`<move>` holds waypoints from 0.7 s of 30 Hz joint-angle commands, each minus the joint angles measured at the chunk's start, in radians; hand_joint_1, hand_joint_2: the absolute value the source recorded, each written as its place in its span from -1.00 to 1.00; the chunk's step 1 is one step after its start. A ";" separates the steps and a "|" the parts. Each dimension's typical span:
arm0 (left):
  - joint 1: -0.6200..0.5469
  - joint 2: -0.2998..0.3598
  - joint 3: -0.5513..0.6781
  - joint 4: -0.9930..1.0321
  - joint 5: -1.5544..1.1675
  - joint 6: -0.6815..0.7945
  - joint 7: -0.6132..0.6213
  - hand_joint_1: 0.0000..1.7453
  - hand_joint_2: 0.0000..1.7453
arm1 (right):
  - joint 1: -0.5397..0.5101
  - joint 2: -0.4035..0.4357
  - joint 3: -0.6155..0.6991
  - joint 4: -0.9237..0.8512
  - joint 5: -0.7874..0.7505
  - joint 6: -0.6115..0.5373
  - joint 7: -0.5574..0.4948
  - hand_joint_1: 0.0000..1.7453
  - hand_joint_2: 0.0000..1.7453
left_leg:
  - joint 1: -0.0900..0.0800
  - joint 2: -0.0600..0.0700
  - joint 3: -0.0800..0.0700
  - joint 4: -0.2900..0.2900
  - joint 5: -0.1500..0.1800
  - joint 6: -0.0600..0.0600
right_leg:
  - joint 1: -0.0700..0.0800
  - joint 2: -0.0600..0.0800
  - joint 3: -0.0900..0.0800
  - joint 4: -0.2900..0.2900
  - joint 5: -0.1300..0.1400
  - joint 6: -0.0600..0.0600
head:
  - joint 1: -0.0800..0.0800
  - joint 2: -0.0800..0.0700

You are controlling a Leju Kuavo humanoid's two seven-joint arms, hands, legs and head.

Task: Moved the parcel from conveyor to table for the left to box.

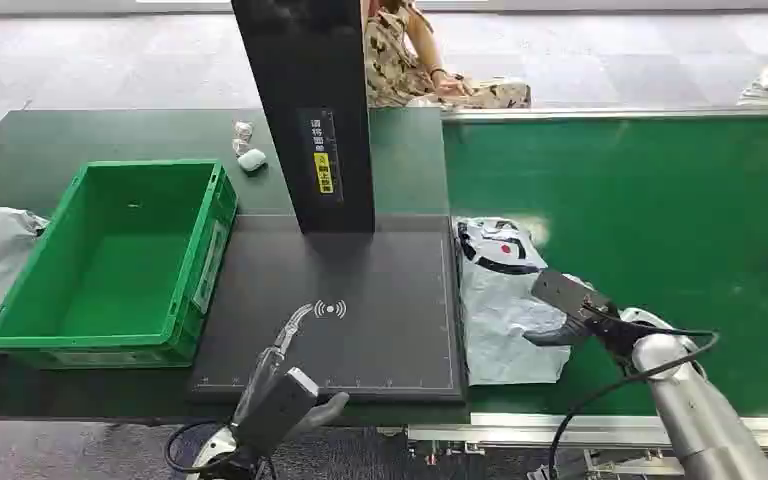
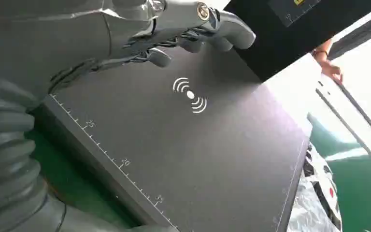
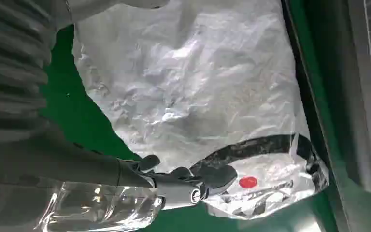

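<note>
The parcel [image 1: 505, 305] — a crinkled silvery-white plastic bag with black markings and a red dot — lies on the green conveyor [image 1: 660, 230], right against the belt's edge next to the dark scanning pad [image 1: 360, 300]. In your head view it sits at about 3 o'clock from the pad's wireless symbol. Your right hand [image 1: 570, 305] is over the parcel's near right part; the right wrist view shows its fingers [image 3: 212, 176] stretched along the bag by the red dot, not wrapped around it, so you hold nothing there and the hand is released. Whether the fingertips actually touch the plastic, you cannot tell.

Your left hand [image 1: 285, 385] hovers above the pad's near edge, at about 7 o'clock from the symbol, fingers extended and apart — released, gripping nothing. The green crate [image 1: 120, 260] stands on the table at 9 o'clock from the pad, just beside it. A tall black upright panel [image 1: 305, 110] rises from the pad's far side at 12 o'clock, with a small white object [image 1: 251, 160] to its left. A person [image 1: 410, 60] sits beyond the panel.
</note>
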 commanded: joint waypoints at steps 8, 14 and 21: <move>-0.073 0.022 0.000 0.112 0.027 -0.034 0.006 -1.00 1.00 | -0.170 -0.151 0.398 0.126 0.097 0.114 0.166 -1.00 1.00 | 0.000 0.000 0.002 -0.001 0.000 0.000 | 0.000 0.000 0.002 -0.001 0.000 0.000 | 0.000 0.000; -0.101 0.023 -0.013 0.146 0.039 -0.043 0.004 -1.00 1.00 | -0.165 -0.194 0.495 0.092 0.115 0.134 0.208 -1.00 1.00 | 0.000 -0.002 0.004 -0.002 0.000 -0.001 | 0.000 -0.001 0.004 -0.003 0.000 0.000 | 0.000 0.000; -0.108 0.030 -0.021 0.172 0.058 -0.037 -0.006 -1.00 1.00 | -0.119 -0.152 0.531 0.140 0.115 0.109 0.204 -1.00 1.00 | 0.001 -0.001 0.004 -0.002 0.000 0.000 | 0.001 0.000 0.004 -0.003 0.000 -0.001 | 0.000 0.000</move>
